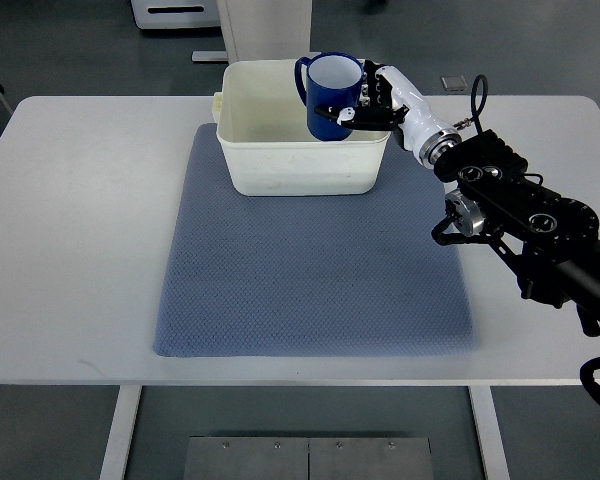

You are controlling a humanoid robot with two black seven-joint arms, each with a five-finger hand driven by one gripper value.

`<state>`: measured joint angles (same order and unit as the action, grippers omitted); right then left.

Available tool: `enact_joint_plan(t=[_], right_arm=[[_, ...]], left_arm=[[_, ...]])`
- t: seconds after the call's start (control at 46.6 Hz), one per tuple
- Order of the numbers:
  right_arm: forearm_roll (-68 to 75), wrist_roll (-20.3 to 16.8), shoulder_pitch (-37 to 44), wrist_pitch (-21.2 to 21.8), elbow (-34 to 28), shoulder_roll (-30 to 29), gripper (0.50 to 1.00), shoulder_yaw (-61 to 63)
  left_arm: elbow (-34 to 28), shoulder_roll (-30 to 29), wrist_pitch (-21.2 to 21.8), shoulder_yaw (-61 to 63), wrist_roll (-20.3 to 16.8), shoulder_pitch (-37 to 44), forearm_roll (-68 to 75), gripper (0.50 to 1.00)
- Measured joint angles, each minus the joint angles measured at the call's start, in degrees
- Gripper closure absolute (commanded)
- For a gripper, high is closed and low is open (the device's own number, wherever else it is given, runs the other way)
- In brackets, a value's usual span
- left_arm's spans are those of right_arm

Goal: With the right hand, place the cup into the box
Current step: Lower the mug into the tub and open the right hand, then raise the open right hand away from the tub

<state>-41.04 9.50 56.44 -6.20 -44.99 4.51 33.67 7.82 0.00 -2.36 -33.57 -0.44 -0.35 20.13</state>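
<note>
Reaching in from right of the box (280,170), above the blue mat (310,270). Right hand (375,100) curled tight round the blue cup (332,95), upright, held over the box's far right corner. Risked clipping the rim and tipping out, if released there.

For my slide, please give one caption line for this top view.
Right robot hand holds a blue ceramic cup upright over the cream plastic box on a grey mat.

One cup (332,94), one box (280,160), one mat (310,280)
</note>
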Motion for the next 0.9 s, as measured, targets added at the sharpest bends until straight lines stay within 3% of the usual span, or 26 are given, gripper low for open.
enact_joint_plan(t=[0.15,0.901], right_arm=[[0.00,0.00,0.00,0.01,-0.02,0.03,0.513,0.00],[0.90,0.00,0.78,0.04,-0.65,2.03,0.507,2.25]], left_arm=[[-0.01,0.00,0.00,0.00,0.00,0.00,0.00,0.500],[-0.01,0.00,0.01,0.00,0.00,0.00,0.00,0.500]])
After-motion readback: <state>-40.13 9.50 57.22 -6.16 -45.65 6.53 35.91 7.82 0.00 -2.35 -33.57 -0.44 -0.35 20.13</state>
